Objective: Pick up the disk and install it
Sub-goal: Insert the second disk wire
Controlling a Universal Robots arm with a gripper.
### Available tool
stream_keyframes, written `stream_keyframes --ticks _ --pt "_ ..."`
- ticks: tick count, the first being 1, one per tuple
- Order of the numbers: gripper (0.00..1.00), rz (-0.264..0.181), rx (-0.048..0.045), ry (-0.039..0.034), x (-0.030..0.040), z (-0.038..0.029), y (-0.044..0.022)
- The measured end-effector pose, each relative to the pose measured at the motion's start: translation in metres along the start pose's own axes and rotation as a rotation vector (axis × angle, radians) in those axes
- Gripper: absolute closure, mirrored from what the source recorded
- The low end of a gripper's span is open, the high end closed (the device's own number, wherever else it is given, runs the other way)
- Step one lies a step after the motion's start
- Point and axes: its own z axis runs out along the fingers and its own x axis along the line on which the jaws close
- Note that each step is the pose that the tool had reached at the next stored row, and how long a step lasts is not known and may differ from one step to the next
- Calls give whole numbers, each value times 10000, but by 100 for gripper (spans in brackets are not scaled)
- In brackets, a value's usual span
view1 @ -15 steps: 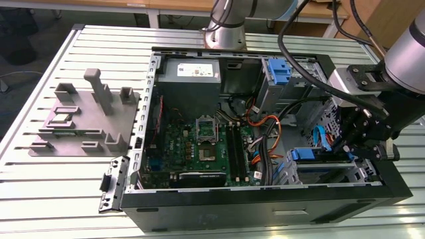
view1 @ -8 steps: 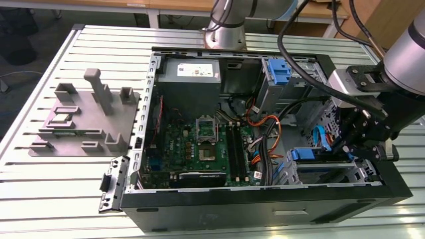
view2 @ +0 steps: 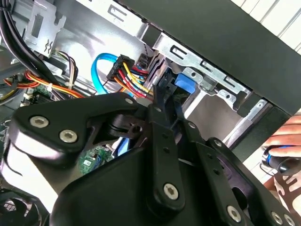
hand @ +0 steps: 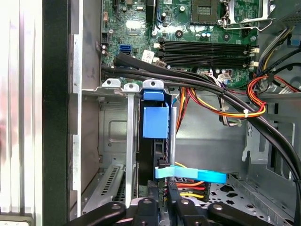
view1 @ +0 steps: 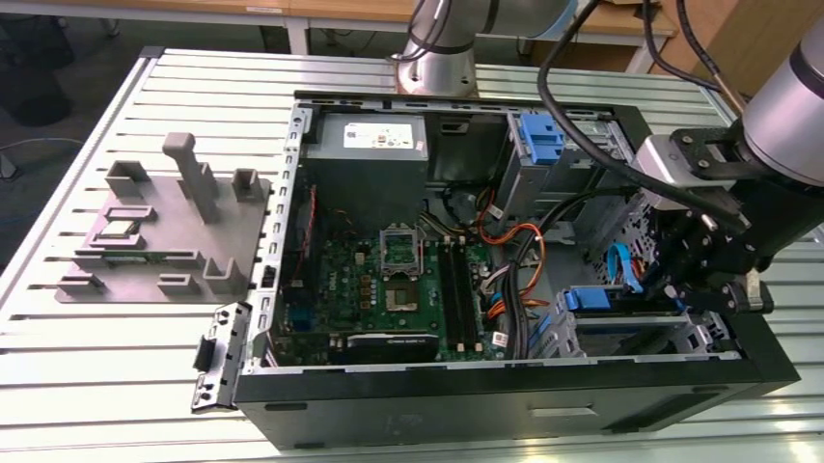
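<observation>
Slatted metal table (view1: 77, 318) bears the computer case (view1: 515, 395); tool (hand: 167, 188) is at the disk (hand: 155, 122).

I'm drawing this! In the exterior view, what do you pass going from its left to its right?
Grey holder plate → green motherboard → orange cables → blue carrier in the drive bay → the black tool.
</observation>
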Motion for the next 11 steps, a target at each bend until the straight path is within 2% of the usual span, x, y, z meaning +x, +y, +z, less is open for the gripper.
stream_keyframes --ticks 1,4,9,11 --pt "76 0 0 3 0 -1 0" --pt "76 0 0 12 0 -21 -1" --pt "76 0 1 9 -5 -193 -9" --pt "76 0 0 9 -7 -242 -12"
